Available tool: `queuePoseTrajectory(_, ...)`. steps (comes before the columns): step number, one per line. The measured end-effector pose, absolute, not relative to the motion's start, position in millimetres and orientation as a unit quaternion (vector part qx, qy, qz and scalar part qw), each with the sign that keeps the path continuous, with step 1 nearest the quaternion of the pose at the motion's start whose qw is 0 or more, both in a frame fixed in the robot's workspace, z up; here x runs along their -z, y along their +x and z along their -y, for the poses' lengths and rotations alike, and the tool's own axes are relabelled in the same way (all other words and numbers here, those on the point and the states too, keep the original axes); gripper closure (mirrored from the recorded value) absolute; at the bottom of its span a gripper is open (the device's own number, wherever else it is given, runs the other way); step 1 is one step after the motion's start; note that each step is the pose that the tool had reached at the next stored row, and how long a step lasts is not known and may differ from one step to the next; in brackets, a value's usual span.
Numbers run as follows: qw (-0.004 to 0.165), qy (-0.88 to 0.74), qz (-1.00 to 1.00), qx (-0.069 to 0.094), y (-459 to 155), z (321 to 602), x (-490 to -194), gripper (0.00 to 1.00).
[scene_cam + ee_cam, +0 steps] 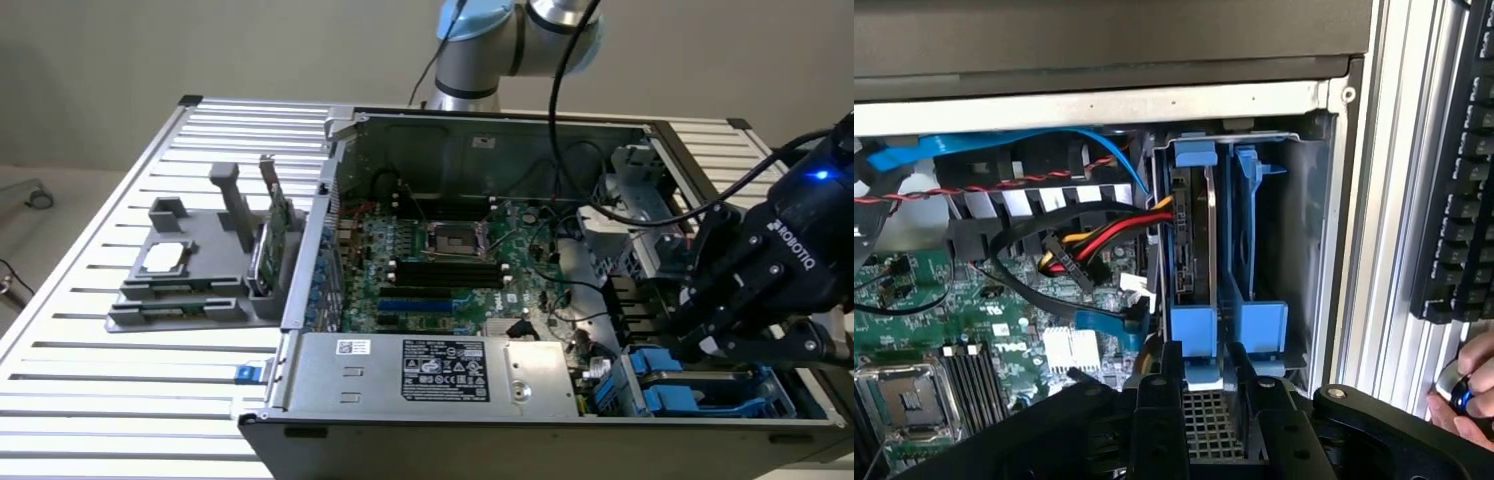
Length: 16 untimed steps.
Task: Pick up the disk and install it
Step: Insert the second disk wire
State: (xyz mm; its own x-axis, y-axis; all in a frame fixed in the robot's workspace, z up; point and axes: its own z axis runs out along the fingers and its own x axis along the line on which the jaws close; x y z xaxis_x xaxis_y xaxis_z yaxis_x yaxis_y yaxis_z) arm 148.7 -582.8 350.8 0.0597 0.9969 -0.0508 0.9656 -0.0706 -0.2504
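The disk [1195, 230] stands edge-on in its blue plastic carrier, inside the drive bay at the corner of the open computer case [481, 135]. My gripper [1204, 378] hangs right over the carrier's near end, one dark finger on each side of the blue tab. That tab fills the gap between the fingers, but the gripper is part open, not shut on the disk. In the exterior view my gripper [697, 350] is low over the blue carriers [663, 378] at the case's front corner, on the exterior view's right.
A second blue carrier [1259, 240] sits in the slot beside the disk. Red, yellow and black cables [1104, 240] run close to the bay. On the slatted table stands a grey fixture [180, 285] with a green card [274, 250]. A keyboard [1464, 170] and a person's hand [1464, 400] lie outside the case.
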Motion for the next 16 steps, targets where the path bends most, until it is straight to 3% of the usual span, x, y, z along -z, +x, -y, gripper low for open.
queuePoseTrajectory(16,0.072,-0.724,0.677,-0.106,149,559,-366,0.69)
